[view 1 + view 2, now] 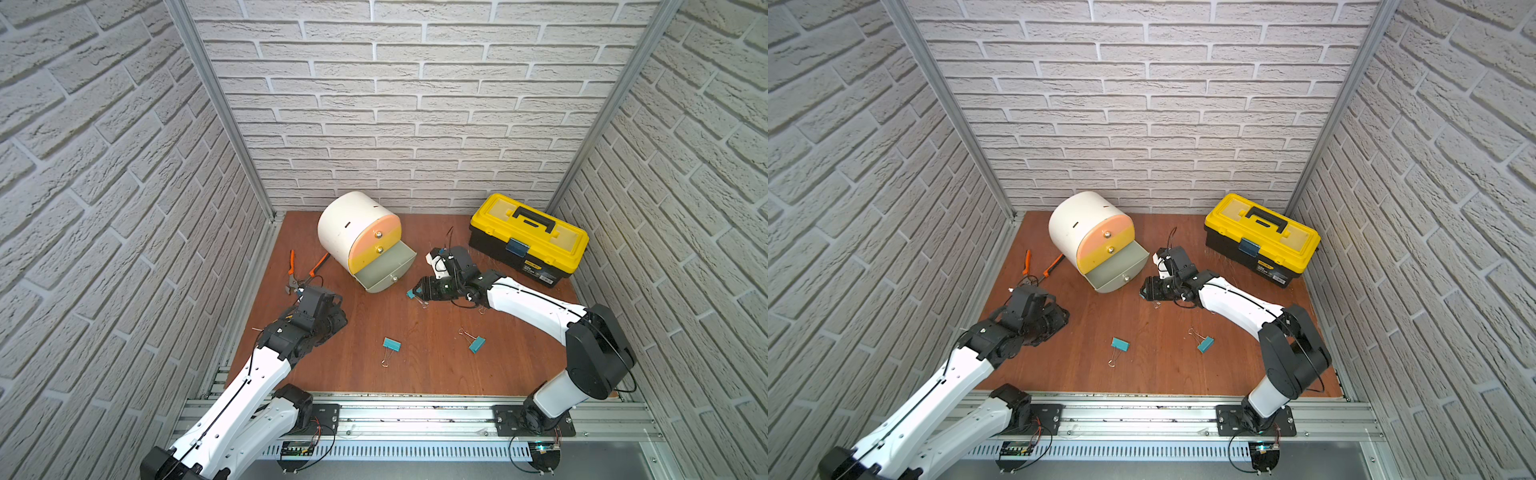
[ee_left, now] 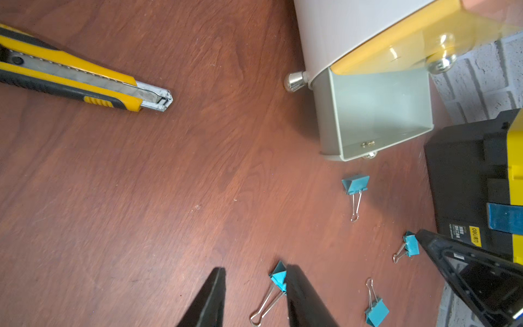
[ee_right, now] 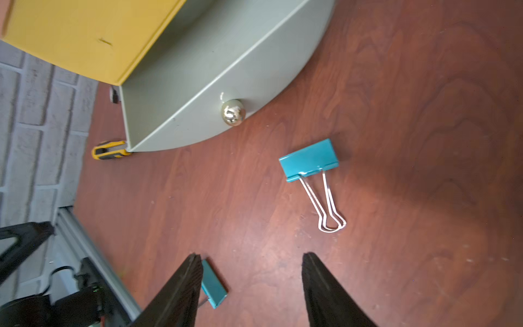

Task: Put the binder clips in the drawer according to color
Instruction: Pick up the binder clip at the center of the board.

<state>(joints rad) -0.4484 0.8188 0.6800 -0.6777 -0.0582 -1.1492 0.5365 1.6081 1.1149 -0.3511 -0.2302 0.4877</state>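
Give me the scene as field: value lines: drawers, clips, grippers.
grey-green drawer: pulled out, looks empty
yellow drawer: shut
peach drawer: shut
teal clips: four loose on the table, left wrist view
left gripper: open, empty, a clip right beside one jaw
right gripper: open, empty, near the open drawer
toolbox: lid shut

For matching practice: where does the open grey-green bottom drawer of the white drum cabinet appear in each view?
Top view: grey-green drawer at centre.
Top view: drawer at centre, slightly leftward.
Left wrist: upper right, interior showing.
Right wrist: upper middle, curved front.
Shared landmark: its round metal knob.
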